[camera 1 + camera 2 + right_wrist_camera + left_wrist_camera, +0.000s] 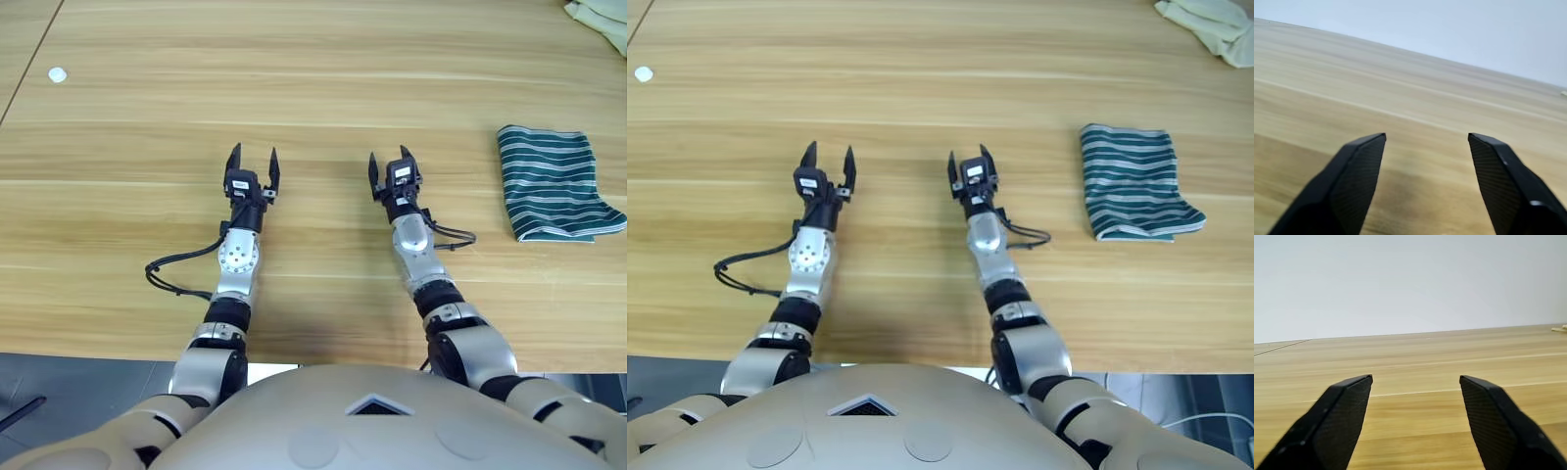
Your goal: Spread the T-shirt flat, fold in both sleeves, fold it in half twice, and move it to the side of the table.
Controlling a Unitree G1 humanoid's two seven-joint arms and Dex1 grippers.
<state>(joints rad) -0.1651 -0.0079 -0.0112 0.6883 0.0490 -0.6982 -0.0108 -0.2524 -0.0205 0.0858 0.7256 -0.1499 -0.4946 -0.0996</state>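
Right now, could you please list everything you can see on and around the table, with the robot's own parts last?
T-shirt: one, green with white stripes, folded, lying on the right side of the table, apart from both tools.
cloth: one, pale cream, crumpled, at the far right corner.
disc: one, small, white and round, far left on the tabletop.
table: one, light wood, under everything.
left tool: one, black, open, holding nothing, near the middle of the table.
right tool: one, black, open, holding nothing, beside the left one, with the T-shirt off to its right.
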